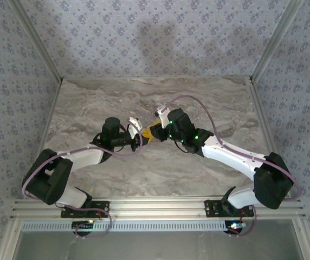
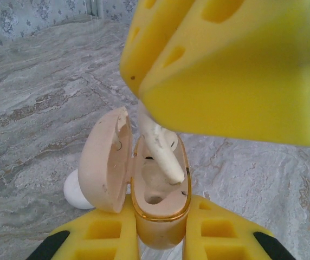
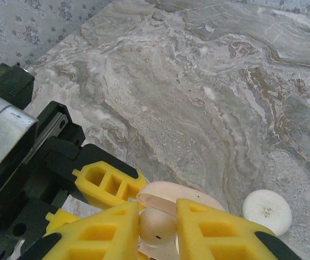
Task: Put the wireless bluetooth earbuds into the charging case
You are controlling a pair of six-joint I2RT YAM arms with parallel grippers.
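Note:
The charging case (image 2: 156,230) is cream-beige with an amber rim, and its lid (image 2: 106,162) is swung open to the left. My left gripper (image 2: 160,216) is shut on the case body and holds it upright. One white earbud (image 2: 163,154) points stem-down into the open case, its tip at a socket. My right gripper (image 2: 147,92) is shut on that earbud from above. In the right wrist view the earbud's round head (image 3: 157,226) sits between the right gripper's (image 3: 157,230) fingers, with the case lid (image 3: 182,196) just behind. In the top view the left gripper (image 1: 141,138) and right gripper (image 1: 155,131) meet mid-table.
A small white round disc (image 3: 267,211) lies on the marble table (image 3: 198,97) beside the case; it also peeks from behind the lid (image 2: 78,190). A yellow left finger (image 3: 109,184) sits close under the right fingers. Patterned walls (image 1: 155,38) enclose the table.

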